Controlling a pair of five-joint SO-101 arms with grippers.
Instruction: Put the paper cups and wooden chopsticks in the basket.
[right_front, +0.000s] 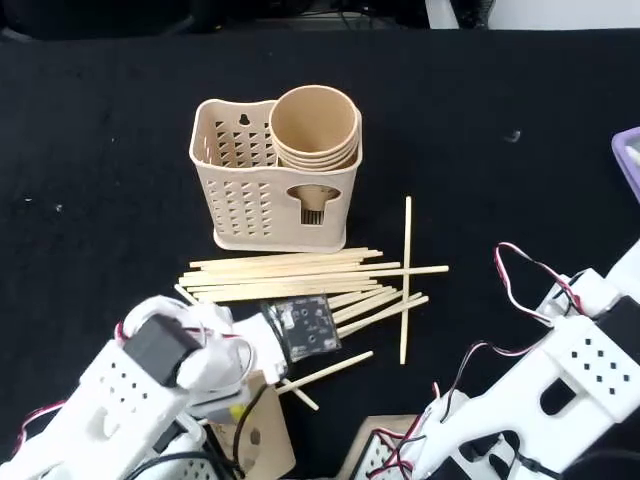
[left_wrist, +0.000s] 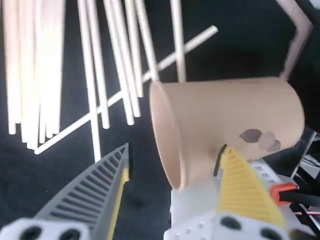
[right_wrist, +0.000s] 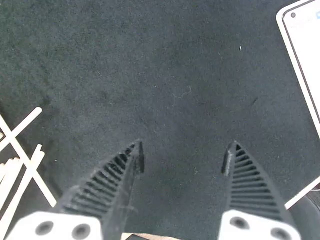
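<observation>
Basket: I see the basket (right_front: 250, 200) upright in the upper middle of the high view, on the black table (right_front: 100, 200).
Stacked paper cups: the stacked paper cups (right_front: 315, 125) stand nested, mouths up, in the basket's right-hand compartment. Their rims rise above its wall.
Chopsticks: the chopsticks (right_front: 290, 275) lie flat in a loose bundle just below the basket, running left to right across the middle of the frame. None of them is in the basket.
Single chopstick: a single chopstick (right_front: 406, 280) lies top to bottom in the frame, crossing the right ends of the bundle.
Slanted chopstick: a slanted chopstick (right_front: 325, 372) lies apart below the bundle, near the left arm's wrist.
Loose paper cup: the loose paper cup (left_wrist: 230, 120) lies on its side on the table under my left arm (right_front: 150, 380), at the lower left of the high view (right_front: 262, 432).
Left gripper: my left gripper (left_wrist: 176, 147) has its jaws released and spread wide. The cup's rim sits between the two fingers, and I cannot tell whether either finger touches it. The chopstick bundle (left_wrist: 95, 75) lies just beyond.
Right gripper: my right gripper (right_wrist: 185, 145) is also released, its fingers apart over bare black cloth and grasping nothing.
Right arm: my right arm (right_front: 580, 370) sits at the lower right of the high view, well apart from the basket.
</observation>
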